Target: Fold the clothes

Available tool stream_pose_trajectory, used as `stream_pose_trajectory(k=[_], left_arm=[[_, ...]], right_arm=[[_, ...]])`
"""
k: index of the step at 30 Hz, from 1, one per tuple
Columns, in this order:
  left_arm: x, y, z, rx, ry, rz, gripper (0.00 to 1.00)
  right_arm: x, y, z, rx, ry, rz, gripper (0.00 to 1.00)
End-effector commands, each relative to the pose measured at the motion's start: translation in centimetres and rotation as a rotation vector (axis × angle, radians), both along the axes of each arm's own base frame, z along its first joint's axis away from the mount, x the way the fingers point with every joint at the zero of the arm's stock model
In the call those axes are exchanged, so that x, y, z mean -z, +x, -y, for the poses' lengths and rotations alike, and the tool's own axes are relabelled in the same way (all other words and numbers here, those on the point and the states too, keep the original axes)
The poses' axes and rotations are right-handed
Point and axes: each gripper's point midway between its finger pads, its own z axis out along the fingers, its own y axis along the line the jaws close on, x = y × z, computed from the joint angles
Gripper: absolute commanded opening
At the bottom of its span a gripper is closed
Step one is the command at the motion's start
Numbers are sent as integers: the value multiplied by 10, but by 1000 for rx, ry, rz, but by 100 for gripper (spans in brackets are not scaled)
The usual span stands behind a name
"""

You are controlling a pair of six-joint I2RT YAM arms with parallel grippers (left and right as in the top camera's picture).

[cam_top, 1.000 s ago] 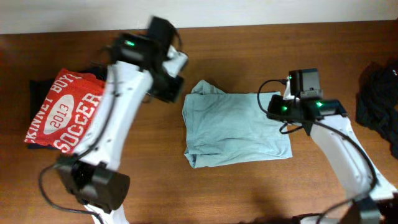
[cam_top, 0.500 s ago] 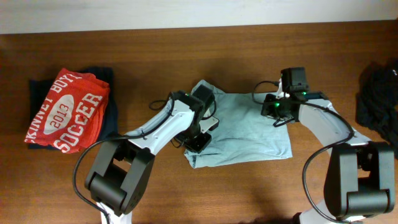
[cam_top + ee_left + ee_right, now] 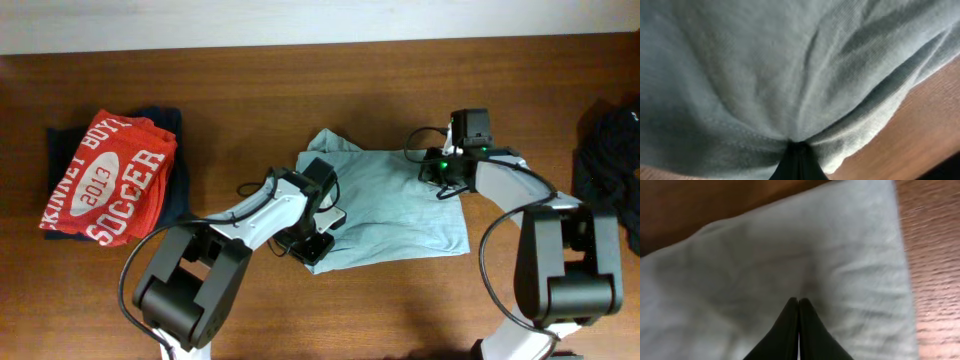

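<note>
The shirt (image 3: 385, 205) lies part-folded at the centre of the worktop (image 3: 400, 310). The left pincer (image 3: 799, 147) is clamped on bunched cloth at the shirt's 7 o'clock corner. The right pincer (image 3: 798, 301) is together, tips on cloth near 2 o'clock; whether it pinches any is unclear. I judge this the grasp stage of a fold. Next calls for keeping the left grip still and drawing the far-right corner outward to straighten it without dragging the lower layers.

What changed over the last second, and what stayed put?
The left gripper swung from beside the red shirt down to the near-left corner of the t-shirt and pinched it. The right gripper edged onto the far-right corner and closed. T-shirt, red shirt and black garment lie as before.
</note>
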Motion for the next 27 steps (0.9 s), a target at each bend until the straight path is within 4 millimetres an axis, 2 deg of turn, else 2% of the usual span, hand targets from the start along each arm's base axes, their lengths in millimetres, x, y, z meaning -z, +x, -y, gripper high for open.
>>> stream_pose_trajectory(k=[1, 4, 6, 9, 12, 16, 21, 24, 27], left_arm=[[8, -9, -8, 0, 28, -27, 1], [8, -9, -8, 0, 28, -27, 1], [8, -9, -8, 0, 28, -26, 0], [8, -10, -8, -1, 28, -28, 0], [8, -10, -8, -5, 30, -28, 1], [8, -9, -8, -5, 29, -26, 1], [6, -10, -9, -7, 37, -32, 1], [-12, -5, -9, -10, 47, -31, 1], [-48, 16, -9, -21, 47, 46, 1]], right_arm=[[18, 3, 20, 54, -91, -26, 4], [37, 5, 29, 74, -144, -41, 4], [46, 7, 43, 104, -219, -41, 4], [42, 11, 67, 161, -351, -17, 4], [23, 24, 80, 186, -424, 30, 4], [2, 44, 68, 78, -402, 67, 4], [-28, 54, 63, 61, -366, 52, 4], [-58, 55, 52, 33, -309, 43, 5], [-88, 53, 37, 5, -225, 60, 6]])
